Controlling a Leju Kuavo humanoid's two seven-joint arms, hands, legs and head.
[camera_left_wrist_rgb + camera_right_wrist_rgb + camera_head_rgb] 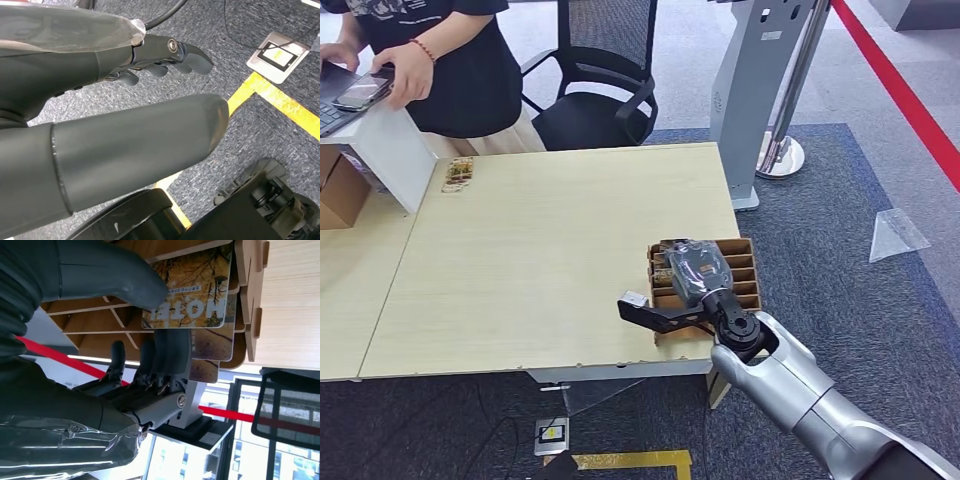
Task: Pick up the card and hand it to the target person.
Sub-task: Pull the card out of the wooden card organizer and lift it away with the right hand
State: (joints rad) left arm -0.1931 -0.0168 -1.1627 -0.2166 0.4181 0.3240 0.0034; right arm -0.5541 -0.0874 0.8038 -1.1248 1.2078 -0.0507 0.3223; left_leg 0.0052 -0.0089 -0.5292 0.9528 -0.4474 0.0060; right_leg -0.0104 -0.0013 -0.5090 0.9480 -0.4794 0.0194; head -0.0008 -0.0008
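A card (194, 292) printed with autumn trees and the word HOTEL sits between my right hand's thumb (113, 277) and its dark fingers (166, 357), pinched at the near end of a brown slotted card holder (739, 275). More cards (211, 345) stand behind it in the slots. In the head view my right hand (693, 270), wrapped in clear film, hovers over the holder at the table's front right corner. My left hand (113, 100) hangs over grey carpet with its fingers apart and nothing in it.
A person in a black shirt (448, 60) stands at the far left end of the light wooden table (546, 250), holding a phone (361, 92). A black office chair (599, 90) and a grey stand (758, 90) are behind the table. A cardboard box (341, 190) sits at left.
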